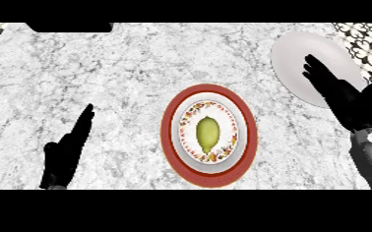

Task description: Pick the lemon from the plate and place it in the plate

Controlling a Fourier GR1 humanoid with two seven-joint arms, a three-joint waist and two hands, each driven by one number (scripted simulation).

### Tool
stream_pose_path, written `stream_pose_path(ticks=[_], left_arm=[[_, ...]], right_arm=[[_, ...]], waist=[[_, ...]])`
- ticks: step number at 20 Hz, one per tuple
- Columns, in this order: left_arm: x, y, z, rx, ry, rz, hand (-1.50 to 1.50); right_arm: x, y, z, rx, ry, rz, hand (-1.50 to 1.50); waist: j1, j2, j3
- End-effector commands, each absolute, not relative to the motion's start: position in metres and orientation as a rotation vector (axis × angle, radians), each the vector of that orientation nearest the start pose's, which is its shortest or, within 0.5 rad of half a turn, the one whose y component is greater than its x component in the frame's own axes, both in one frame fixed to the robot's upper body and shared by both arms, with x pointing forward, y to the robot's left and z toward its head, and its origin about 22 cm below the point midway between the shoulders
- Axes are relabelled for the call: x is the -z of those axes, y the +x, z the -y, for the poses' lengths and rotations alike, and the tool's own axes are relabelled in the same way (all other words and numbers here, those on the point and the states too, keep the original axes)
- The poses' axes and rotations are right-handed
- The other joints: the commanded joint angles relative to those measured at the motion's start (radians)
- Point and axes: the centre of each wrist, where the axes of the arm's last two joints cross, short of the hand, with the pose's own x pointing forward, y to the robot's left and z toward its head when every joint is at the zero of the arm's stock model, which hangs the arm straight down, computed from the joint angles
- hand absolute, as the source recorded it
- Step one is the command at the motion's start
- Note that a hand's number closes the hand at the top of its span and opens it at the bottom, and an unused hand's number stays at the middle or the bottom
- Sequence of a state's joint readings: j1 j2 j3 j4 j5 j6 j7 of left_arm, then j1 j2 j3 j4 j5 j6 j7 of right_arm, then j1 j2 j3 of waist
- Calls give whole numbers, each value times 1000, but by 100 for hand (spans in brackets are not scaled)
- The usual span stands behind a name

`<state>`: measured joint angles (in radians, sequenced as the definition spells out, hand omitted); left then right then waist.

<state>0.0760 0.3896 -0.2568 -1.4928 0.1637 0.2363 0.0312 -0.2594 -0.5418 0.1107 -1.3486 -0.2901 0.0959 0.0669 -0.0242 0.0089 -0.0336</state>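
Fingers [317, 69] straight, well right of lemon [208, 133].

A yellow-green oval lemon [208, 133] lies in the middle of a white plate with a flowered band and a wide red rim [171, 128], which sits on the grey-white marbled stone tabletop [123, 69]. The left robot hand [69, 150] shows at the lower left with straight fingers, well apart from the red-rimmed plate. The right robot hand [335, 91] lies with straight fingers over a plain white round plate [298, 54] at the upper right.
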Motion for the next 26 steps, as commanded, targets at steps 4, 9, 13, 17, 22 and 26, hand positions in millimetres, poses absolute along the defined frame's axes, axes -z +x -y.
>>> stream_pose_path(ticks=[4,9,13,17,22,26], left_arm=[[-37,254,-253,337,115,1668,0],[-70,273,-249,447,6,1772,0],[-76,273,-261,454,15,1777,0],[-83,275,-274,463,18,1775,0],[-82,268,-252,455,12,1784,0],[-74,284,-257,428,24,1753,0]], right_arm=[[-7,303,271,-96,378,1379,-150],[-24,321,269,-531,10,1469,-150],[-53,329,236,-713,-283,1561,-150],[-63,321,187,-693,-304,1539,-150],[-94,306,161,-727,-320,1381,-150],[-122,286,162,-788,-194,1236,-150]], waist=[[34,1,39],[40,-2,34],[37,-13,30],[27,-11,33],[24,-13,33],[6,-13,32]])
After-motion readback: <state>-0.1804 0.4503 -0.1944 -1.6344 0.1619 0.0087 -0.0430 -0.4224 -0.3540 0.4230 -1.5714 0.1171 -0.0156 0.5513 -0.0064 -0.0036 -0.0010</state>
